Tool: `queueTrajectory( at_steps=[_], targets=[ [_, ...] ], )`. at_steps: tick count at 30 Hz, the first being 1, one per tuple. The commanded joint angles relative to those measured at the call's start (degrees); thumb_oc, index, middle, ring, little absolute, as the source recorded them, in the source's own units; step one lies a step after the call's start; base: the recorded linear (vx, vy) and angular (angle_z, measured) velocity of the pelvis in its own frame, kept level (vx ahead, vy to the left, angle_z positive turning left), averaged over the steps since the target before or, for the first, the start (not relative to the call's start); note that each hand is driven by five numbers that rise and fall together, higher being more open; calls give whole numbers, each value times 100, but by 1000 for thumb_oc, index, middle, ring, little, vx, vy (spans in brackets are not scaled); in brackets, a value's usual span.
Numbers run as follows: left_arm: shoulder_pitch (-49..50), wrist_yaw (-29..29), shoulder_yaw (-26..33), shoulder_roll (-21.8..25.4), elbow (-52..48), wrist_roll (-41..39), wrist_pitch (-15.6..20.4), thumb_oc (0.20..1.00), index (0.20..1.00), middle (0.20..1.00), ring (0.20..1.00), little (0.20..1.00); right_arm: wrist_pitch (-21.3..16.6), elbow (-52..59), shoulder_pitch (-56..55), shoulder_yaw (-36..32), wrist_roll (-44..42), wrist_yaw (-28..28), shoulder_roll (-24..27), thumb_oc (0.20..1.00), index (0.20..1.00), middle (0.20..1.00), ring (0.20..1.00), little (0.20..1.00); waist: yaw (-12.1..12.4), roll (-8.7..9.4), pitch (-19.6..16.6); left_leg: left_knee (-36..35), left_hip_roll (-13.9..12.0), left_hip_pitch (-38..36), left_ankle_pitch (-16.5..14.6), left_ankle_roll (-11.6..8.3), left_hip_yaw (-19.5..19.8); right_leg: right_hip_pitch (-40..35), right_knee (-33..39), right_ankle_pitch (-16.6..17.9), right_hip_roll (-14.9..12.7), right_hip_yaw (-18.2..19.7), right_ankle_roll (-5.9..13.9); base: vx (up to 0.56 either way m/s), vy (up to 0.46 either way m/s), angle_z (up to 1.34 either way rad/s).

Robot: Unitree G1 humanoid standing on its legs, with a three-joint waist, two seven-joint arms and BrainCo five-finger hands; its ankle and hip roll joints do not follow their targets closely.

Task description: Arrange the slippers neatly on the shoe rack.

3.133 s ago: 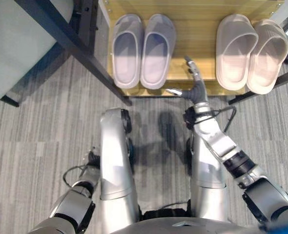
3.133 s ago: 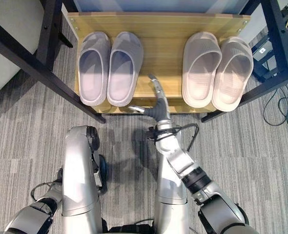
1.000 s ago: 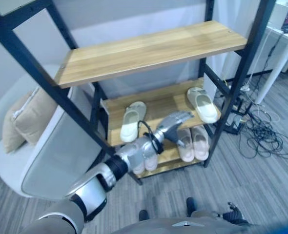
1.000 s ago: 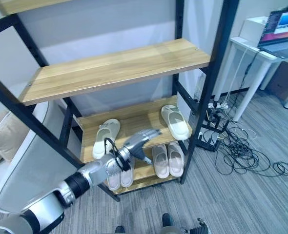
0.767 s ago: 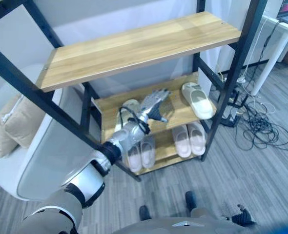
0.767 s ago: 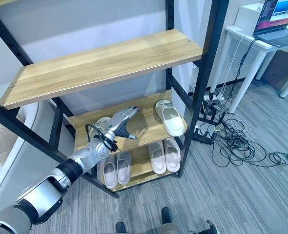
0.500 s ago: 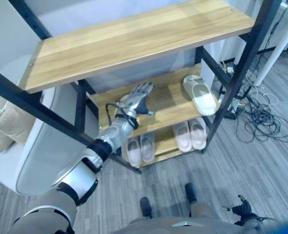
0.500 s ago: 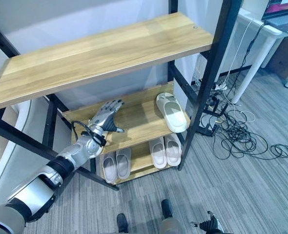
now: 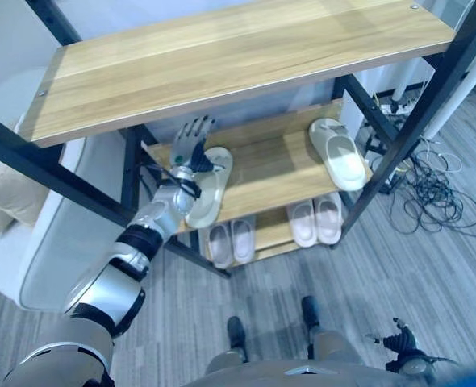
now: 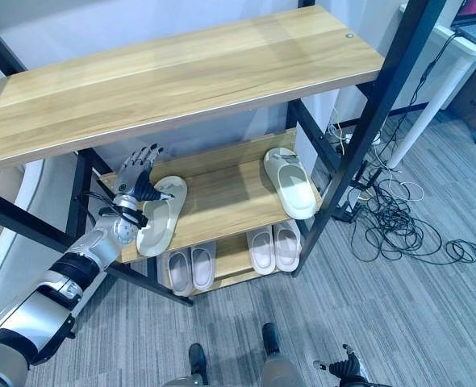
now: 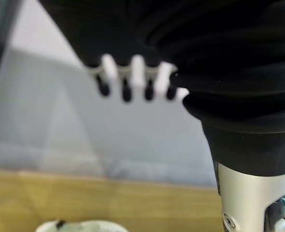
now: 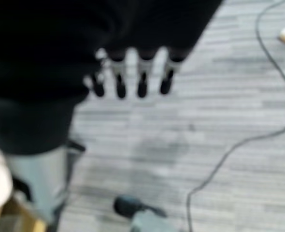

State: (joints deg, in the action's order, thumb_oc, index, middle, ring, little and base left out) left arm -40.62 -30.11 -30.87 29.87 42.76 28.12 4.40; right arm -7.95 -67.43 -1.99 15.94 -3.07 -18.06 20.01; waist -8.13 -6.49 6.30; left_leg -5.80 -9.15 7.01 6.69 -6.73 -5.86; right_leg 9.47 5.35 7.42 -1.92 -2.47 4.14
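On the shoe rack's [image 9: 286,173] middle shelf, the left hand [image 9: 188,145] is held open and empty over the left slipper [image 9: 206,187], which should be gripped midway and laid parallel beside the right slipper [image 9: 339,153], well apart.

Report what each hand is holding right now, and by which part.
Nothing is held. The left hand hangs open, fingers spread, over the toe end of the left slipper on the middle shelf. The right hand hangs open well above the floor.
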Motion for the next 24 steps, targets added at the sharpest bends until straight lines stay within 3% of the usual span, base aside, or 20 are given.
queueTrajectory(
  at_steps=[1, 10, 24],
  targets=[
    [-137, -114, 312, 228, 52, 70, -7, 1000, 1000, 1000, 1000, 1000, -121, -10, 140, -8, -88, -37, -193, 1000, 1000, 1000, 1000, 1000, 63, 19, 156, 80, 1, 31, -99, -16, -31, 155, -654, -832, -221, 101, 270, 0, 0, 0],
    [-505, -46, 133, -112, 1237, -479, -35, 1000, 1000, 1000, 1000, 1000, -110, 81, 219, 54, -112, -67, -123, 1000, 1000, 1000, 1000, 1000, -17, 10, 187, 80, 13, 123, -81, -15, -25, 253, -655, -794, -211, 91, 274, 2, 1, -1],
    [-851, -235, 43, -56, 1799, -564, -149, 1000, 1000, 1000, 1000, 1000, -130, 49, 227, 139, -116, -92, -172, 1000, 1000, 1000, 1000, 1000, -67, 86, 218, 80, -6, 189, -123, 0, -108, 386, -650, -742, -210, 142, 308, 19, 3, -1]
  ],
)
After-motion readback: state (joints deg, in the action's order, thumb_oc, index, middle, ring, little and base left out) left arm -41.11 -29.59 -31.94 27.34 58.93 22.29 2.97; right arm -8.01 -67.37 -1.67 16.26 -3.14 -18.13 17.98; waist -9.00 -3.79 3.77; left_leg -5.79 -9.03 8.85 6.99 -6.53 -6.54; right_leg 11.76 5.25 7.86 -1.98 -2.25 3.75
